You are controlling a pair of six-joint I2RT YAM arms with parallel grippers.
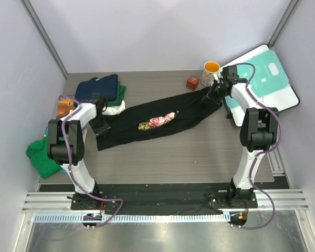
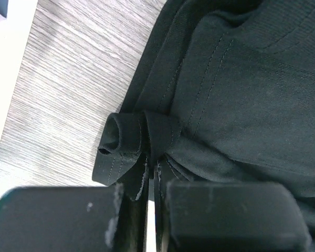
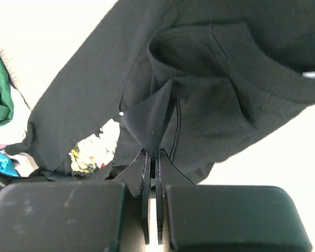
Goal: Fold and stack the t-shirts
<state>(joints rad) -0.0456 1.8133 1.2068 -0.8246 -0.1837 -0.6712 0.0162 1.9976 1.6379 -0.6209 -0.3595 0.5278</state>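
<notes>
A black cotton t-shirt with a pink rose print [image 1: 131, 119] lies pulled into a long band across the grey wood-grain table [image 1: 199, 152], running from the left edge toward the far right corner, print facing up. The left gripper [image 2: 155, 181] has its jaws pressed together on a rolled hem of this shirt at the band's left end. The right gripper [image 3: 153, 168] is likewise clamped tight on a pinched fold of the black cloth at the far right end, just beside an orange-lined ceramic mug [image 1: 211, 71]. At the far left corner, a folded navy t-shirt [image 1: 97, 86] sits on a folded green t-shirt [image 1: 122, 93]. A crumpled green t-shirt [image 1: 42, 155] overhangs the left edge near the left arm. A stiff teal-and-white board [image 1: 268, 84] lies over the far right corner.
</notes>
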